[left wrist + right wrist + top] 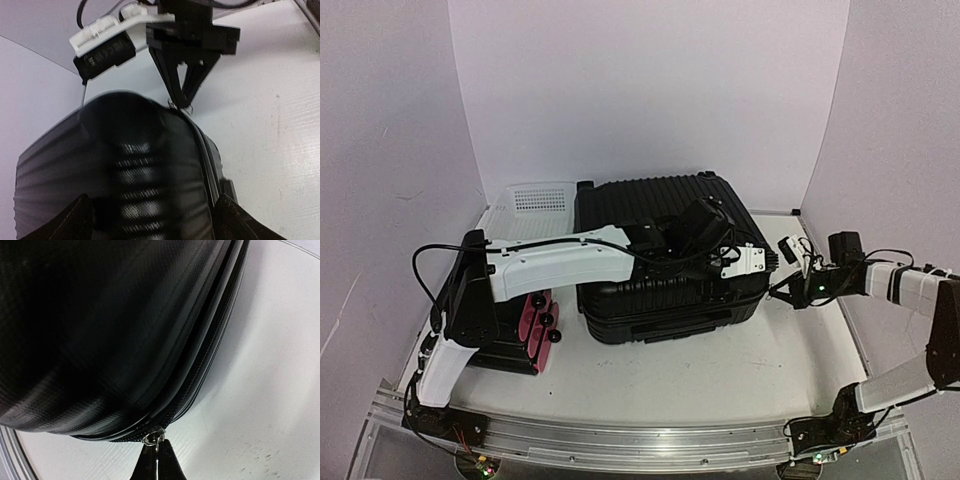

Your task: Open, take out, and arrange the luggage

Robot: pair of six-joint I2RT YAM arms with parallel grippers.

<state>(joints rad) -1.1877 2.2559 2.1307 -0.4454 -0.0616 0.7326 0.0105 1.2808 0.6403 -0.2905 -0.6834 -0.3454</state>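
The luggage point(670, 255), a big black hard-shell suitcase with a ribbed lid, lies flat and partly unzipped in the middle of the table point(740, 370). A white perforated basket point(530, 203) sits just beside its far left corner and a smaller black case with a pink side point(532, 330) just beside its near left one. The right gripper point(157, 460) has its fingers pinched together on the small metal zipper pull point(154, 437) at the suitcase's right-hand corner, low on the seam between the two shells. The left gripper point(152, 215) hangs over the lid with its fingers spread wide and nothing caught between them; whether they press on the shell I cannot tell. The shell looks stiff and probably slick, and it is far too broad for either claw to span, so the body offers no real purchase. The pull is the sensible place to hold for now, and after that the lid's rim along the opened seam. The pull is tiny and likely to slip out if tugged at an angle to the track (the rounded corner is where a zipper tends to bind). A case this size should be fairly heavy, yet it may slide on the smooth table under a sideways pull, so weight from the left arm on the lid would steady it.
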